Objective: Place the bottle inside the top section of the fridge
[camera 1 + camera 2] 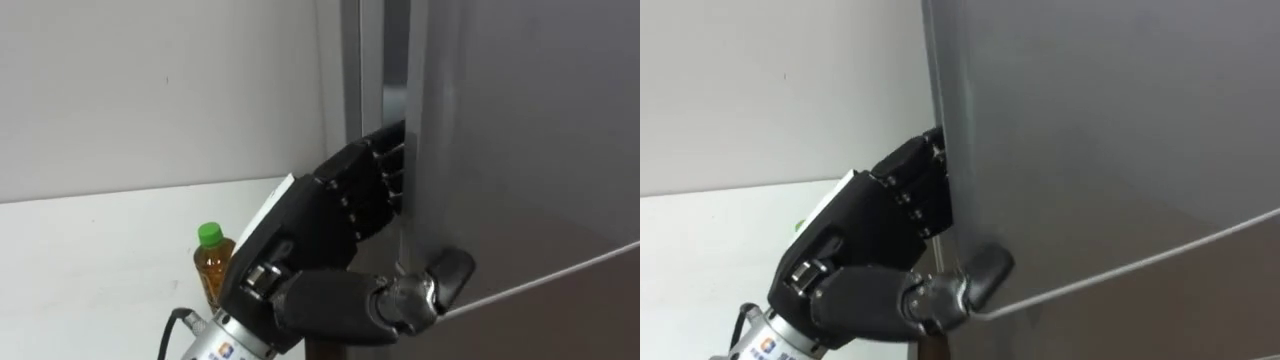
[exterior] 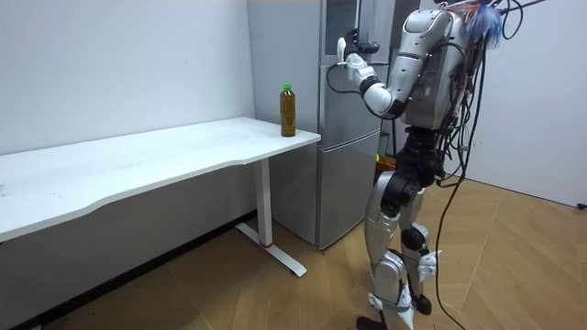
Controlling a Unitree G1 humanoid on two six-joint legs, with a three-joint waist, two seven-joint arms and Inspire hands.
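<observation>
The left hand (image 1: 300, 230) was raised to the hinge-free edge of the upper fridge door (image 1: 520, 150). Its fingers (image 1: 385, 170) were bent round that edge and reached into the dark gap between door and cabinet; their tips were hidden behind the door. The thumb (image 1: 440, 280) lay against the door's front face, low on the panel and just above the seam with the lower door (image 1: 560, 325). Fingers and thumb together were closing on the door edge. The palm faced the fridge and the forearm entered from the lower left of the eye views.

The bottle (image 1: 212, 262) was not held. It stood upright on the white table (image 1: 90, 260), directly behind the wrist in the left eye view, with its green cap and amber contents visible. In the room view it stood at the table end nearest the fridge (image 2: 344, 165), close to the corner and apart from the hand.

The room view showed the robot standing upright on the wooden floor (image 2: 514, 266), facing the grey fridge at close range, with the left arm lifted to shoulder height. The table ran along the light wall (image 1: 150, 80) toward the room view's left, and the fridge stood just beside its end
</observation>
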